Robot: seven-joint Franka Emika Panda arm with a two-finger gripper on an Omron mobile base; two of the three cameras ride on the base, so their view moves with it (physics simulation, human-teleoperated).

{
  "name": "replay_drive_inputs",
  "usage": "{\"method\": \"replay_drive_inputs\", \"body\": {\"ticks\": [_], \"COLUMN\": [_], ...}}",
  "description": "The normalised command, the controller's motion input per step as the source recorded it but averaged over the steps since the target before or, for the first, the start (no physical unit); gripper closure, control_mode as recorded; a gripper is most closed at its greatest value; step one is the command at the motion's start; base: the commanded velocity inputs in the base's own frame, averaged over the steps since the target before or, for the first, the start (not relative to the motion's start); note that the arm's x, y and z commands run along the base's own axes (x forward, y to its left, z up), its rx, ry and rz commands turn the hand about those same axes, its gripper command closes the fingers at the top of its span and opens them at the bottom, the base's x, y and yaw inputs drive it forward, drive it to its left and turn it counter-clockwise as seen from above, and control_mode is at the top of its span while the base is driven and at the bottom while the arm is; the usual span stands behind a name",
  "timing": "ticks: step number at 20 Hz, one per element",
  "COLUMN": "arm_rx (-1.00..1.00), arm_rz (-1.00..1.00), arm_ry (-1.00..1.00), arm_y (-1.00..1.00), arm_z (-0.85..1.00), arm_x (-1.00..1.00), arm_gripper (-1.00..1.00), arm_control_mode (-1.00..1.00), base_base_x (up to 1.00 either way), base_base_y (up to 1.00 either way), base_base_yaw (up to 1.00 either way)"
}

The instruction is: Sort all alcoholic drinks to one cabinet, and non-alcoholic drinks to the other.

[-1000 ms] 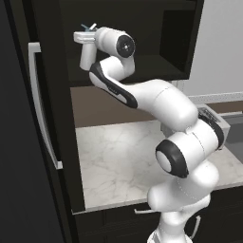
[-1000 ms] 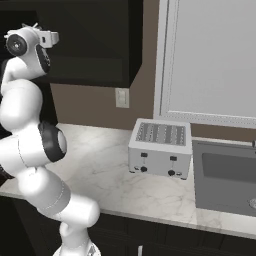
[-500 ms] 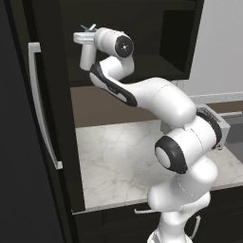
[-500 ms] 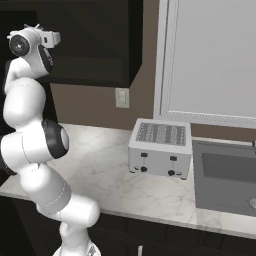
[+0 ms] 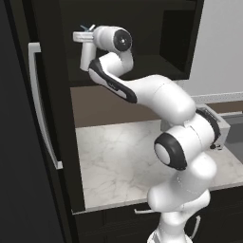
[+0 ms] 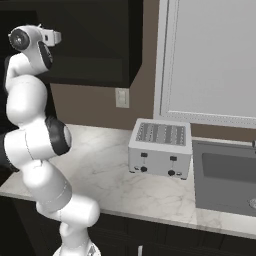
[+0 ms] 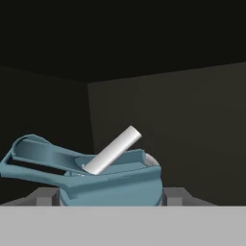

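The flask [image 7: 113,185], known here by its light-blue spout lid and white straw, sits between the two dark fingertips [image 7: 45,194] of the gripper [image 7: 110,197] in the hand view, one tip just beside each flank of the lid; the jaws look closed on it, though actual contact is hard to make out. Behind the flask that view gives the dark inside of a wall cabinet [image 7: 168,115], with a back corner where two walls meet. In the left base view the gripper [image 5: 85,29] is raised into the open mouth of that cabinet [image 5: 142,28], above the marble tabletop [image 5: 118,156], and a sliver of light blue peeks out at its tip. Left of the cabinet opening in the same view stands a tall near-black door [image 5: 23,142] with a long silver bar handle [image 5: 42,118], close to the arm. The right base view adds what lies to the right of the cabinet [image 6: 95,45]: a wall socket [image 6: 122,98] below its corner, a silver toaster [image 6: 160,148] on the tabletop [image 6: 100,170], a sink [image 6: 225,180] beyond the toaster and a large pale window panel [image 6: 210,55] above them. No writing or label can be read anywhere.
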Motion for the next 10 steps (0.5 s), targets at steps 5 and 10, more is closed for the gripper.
{"method": "replay_drive_inputs", "body": {"ticks": [5,10], "arm_rx": [-0.02,0.0], "arm_rz": [0.0,0.0], "arm_ry": [0.12,0.07], "arm_y": [0.13,0.03], "arm_z": [-0.18,-0.03], "arm_x": [0.18,0.03], "arm_gripper": [-1.0,-1.0], "arm_control_mode": [-1.0,-1.0], "base_base_x": [0.0,0.0], "base_base_y": [0.0,0.0], "base_base_yaw": [0.0,0.0]}}
